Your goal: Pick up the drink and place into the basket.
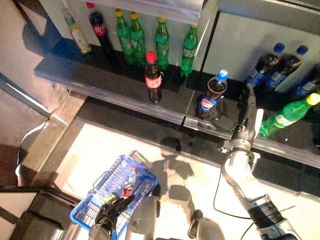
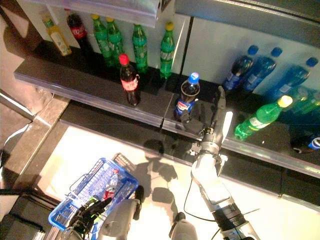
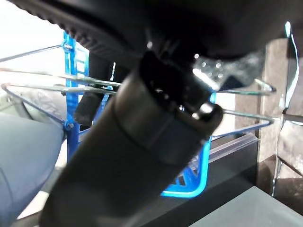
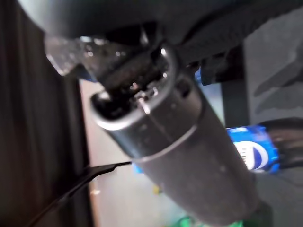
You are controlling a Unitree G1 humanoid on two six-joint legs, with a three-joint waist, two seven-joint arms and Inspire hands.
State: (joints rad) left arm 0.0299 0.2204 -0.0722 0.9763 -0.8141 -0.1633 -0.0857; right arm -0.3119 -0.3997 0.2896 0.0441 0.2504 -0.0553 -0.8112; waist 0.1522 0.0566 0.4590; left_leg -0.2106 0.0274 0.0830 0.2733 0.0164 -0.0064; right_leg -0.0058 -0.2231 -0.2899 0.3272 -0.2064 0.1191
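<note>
Right robot hand (image 1: 247, 112), fingers straight, unclenched, raised at shelf (image 1: 100, 80) | blue-capped cola bottle (image 1: 212, 95) upright at its 10 o'clock, just beside, long axis vertical | left robot hand (image 1: 111, 209) grips blue basket (image 1: 95, 200), farther off.

A long dark shelf (image 1: 115, 85) runs across the top of the frame against a pale wall (image 1: 235, 45). Below it the floor (image 1: 190, 170) is light and bright.
</note>
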